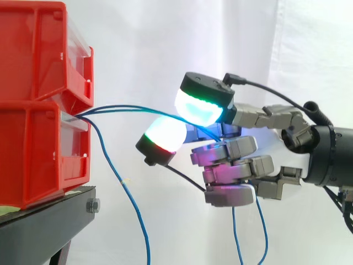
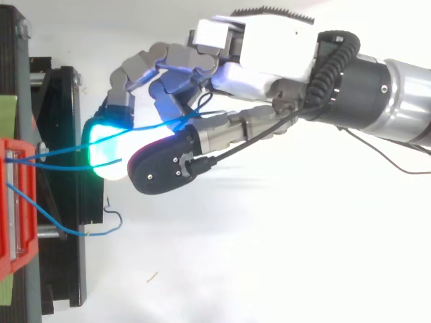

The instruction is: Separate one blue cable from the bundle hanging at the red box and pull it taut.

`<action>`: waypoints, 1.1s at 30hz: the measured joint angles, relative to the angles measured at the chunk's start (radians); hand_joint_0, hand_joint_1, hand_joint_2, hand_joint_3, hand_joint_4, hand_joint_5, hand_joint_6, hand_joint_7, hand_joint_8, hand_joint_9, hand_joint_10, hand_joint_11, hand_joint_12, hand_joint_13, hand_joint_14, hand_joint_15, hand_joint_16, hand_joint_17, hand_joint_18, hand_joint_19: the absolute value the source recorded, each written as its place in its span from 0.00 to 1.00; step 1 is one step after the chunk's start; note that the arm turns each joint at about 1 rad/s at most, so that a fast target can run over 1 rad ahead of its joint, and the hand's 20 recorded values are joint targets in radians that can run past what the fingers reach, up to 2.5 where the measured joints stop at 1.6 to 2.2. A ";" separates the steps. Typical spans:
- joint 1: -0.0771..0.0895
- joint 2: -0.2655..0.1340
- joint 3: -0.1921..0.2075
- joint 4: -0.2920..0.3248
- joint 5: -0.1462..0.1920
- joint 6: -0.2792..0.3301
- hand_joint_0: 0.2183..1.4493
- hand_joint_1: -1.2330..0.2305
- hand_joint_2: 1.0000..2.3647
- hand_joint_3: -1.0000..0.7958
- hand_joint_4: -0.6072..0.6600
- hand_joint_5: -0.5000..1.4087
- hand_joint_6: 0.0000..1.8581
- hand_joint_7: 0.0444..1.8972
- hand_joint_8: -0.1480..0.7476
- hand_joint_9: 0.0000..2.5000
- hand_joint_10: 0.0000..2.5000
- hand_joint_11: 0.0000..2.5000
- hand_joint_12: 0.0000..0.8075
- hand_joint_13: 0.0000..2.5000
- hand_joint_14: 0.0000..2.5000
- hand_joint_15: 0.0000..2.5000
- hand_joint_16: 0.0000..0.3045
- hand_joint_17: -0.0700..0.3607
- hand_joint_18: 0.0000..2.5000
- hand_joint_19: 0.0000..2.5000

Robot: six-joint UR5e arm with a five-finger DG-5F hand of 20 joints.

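Blue cable between glowing fingers

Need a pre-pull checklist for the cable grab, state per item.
1. Grasp: ok, robot hand is curled round the held cables.
2. Single cable separated: not ok, two blue cables run from the red box into the hand.
3. Clearance to loose cable: ok, it hangs from the box apart from the hand.
4. Tension in held cables: not ok, they arc.
5. Seating of red box on black stand: ok.

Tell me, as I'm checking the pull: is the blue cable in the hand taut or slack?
Slack: the blue cable arches upward between the red bin and the hand curled round it.
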 measured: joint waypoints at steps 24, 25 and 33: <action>0.008 0.020 0.001 -0.062 0.001 -0.006 0.35 0.32 0.01 0.45 0.60 0.16 0.49 0.46 0.58 0.30 0.69 0.44 0.46 0.46 0.39 0.51 0.15 0.40 0.48 0.53; 0.008 0.020 0.001 -0.062 0.001 -0.006 0.35 0.32 0.01 0.45 0.60 0.16 0.49 0.46 0.57 0.30 0.68 0.44 0.46 0.46 0.36 0.52 0.15 0.40 0.47 0.53; 0.009 0.020 0.001 -0.059 0.001 -0.013 0.41 0.23 0.01 0.36 0.61 0.16 0.50 0.44 0.55 0.30 0.56 0.49 0.47 0.45 0.00 0.58 0.15 0.40 0.42 0.48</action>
